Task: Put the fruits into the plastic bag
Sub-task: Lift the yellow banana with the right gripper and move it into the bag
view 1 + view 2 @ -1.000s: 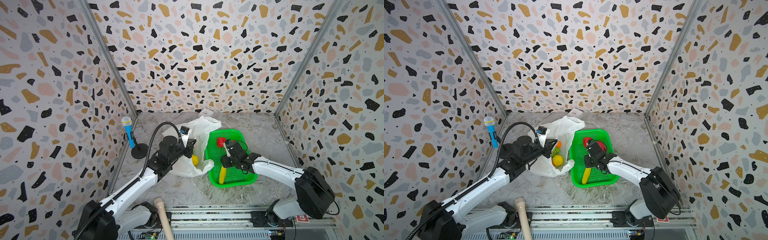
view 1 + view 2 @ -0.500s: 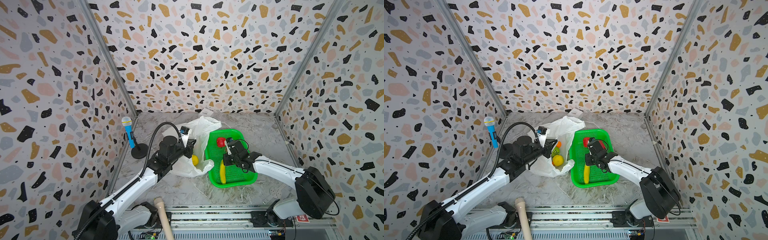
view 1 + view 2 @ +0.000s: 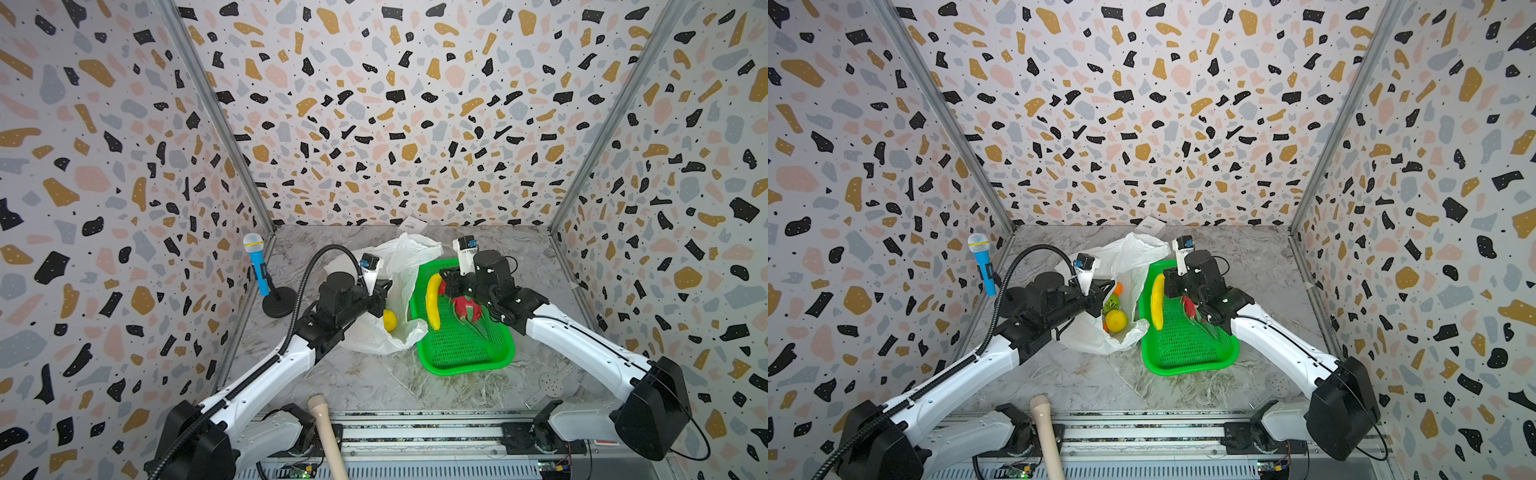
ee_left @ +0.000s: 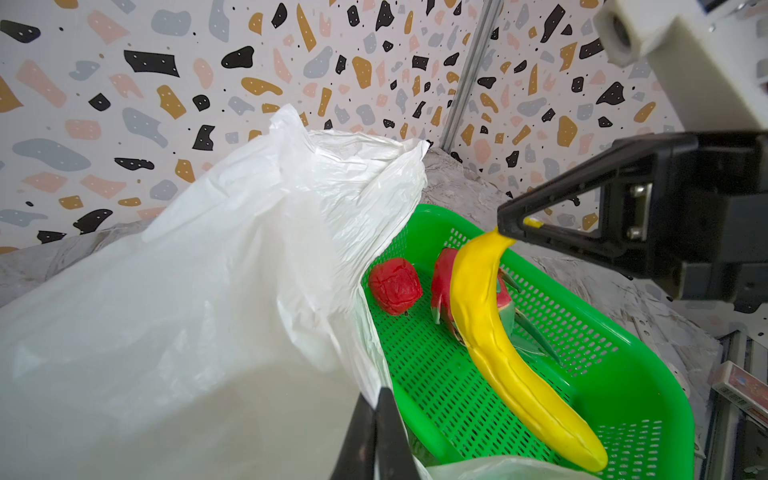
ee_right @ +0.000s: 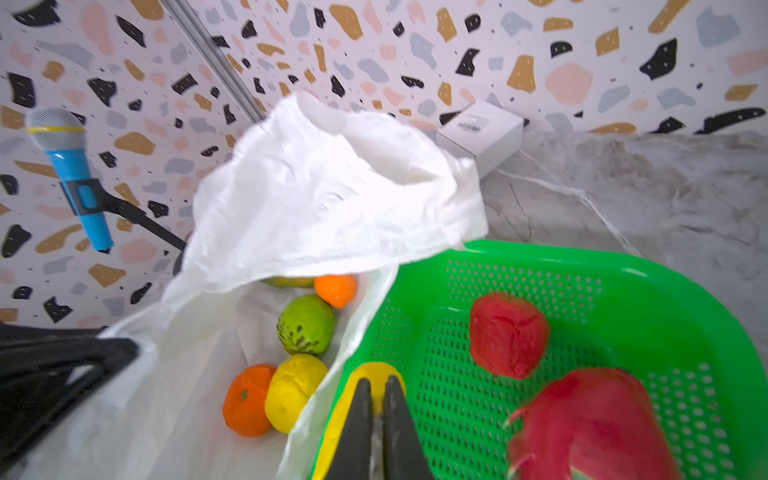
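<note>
Banana [image 3: 433,301] has risen over the basket [image 3: 467,368], pinched by right gripper [image 5: 378,390]

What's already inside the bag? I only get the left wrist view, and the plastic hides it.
Observer: The right wrist view shows a lemon, a green fruit and two oranges in the plastic bag.
Operator: Anything behind the bag?
Observer: A small white box against the back wall.
Operator: And on the left arm's side?
Observer: A blue toy microphone on a stand, by the left wall.
</note>
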{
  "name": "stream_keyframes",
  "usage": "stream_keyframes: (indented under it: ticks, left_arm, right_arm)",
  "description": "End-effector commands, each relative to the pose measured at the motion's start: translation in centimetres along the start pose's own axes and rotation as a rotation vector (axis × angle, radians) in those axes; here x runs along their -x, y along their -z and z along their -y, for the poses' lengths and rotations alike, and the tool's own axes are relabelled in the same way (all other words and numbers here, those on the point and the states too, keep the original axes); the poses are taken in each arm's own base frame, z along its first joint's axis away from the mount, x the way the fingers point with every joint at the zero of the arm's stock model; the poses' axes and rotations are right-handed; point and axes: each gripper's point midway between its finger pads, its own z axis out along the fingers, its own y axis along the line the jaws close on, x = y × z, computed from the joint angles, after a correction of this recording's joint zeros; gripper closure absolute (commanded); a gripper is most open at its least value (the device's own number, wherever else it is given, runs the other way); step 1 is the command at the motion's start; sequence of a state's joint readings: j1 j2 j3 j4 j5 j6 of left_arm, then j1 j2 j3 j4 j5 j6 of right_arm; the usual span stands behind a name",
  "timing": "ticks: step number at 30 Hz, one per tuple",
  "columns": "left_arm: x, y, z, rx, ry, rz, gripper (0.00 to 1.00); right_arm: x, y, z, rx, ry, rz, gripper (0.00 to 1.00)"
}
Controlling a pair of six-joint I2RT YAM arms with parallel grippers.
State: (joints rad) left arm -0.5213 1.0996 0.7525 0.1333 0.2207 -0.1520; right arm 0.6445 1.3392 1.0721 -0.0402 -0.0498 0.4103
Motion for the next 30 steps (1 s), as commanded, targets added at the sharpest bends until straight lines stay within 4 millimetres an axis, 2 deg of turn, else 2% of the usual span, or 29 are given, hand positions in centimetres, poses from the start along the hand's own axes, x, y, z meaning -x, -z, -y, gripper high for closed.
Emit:
stream_keyframes:
  ticks: [1, 9, 13, 17, 20, 21, 26, 30]
  left_arm:
    - [2.1, 0.6, 0.5, -0.019, -0.004, 0.068, 1.0]
    - [2.4, 1.0, 0.6, -0.026, 0.031, 0.118, 1.0]
    - [2.7, 1.1, 0.6, -0.024, 0.023, 0.124, 1.0]
    - [3.0, 1.2, 0.5, -0.015, 0.027, 0.133, 1.0]
    - [3.1, 1.5, 0.5, -0.009, 0.053, 0.142, 1.0]
    - [3.7, 1.7, 0.5, -0.011, 0.057, 0.172, 1.0]
    - [3.2, 2.0, 0.4, -0.003, 0.074, 0.161, 1.0]
    - [2.7, 2.1, 0.3, 0.005, 0.056, 0.155, 1.0]
  right_arm:
    - [2.5, -1.5, -2.0, 0.095, -0.014, 0.05, 1.0]
    - [1.3, -7.1, -5.0, 0.214, -0.147, -0.014, 1.0]
    - [0.6, -9.3, -7.5, 0.263, -0.174, -0.032, 1.0]
    - [-1.2, -11.3, -10.4, 0.339, -0.177, -0.08, 1.0]
    - [-2.2, -12.7, -12.5, 0.419, -0.194, -0.101, 1.0]
    - [-2.5, -13.2, -13.3, 0.447, -0.196, -0.11, 1.0]
    - [-3.8, -15.3, -15.9, 0.532, -0.177, -0.149, 1.0]
    - [-4.9, -15.8, -17.7, 0.649, -0.192, -0.188, 1.0]
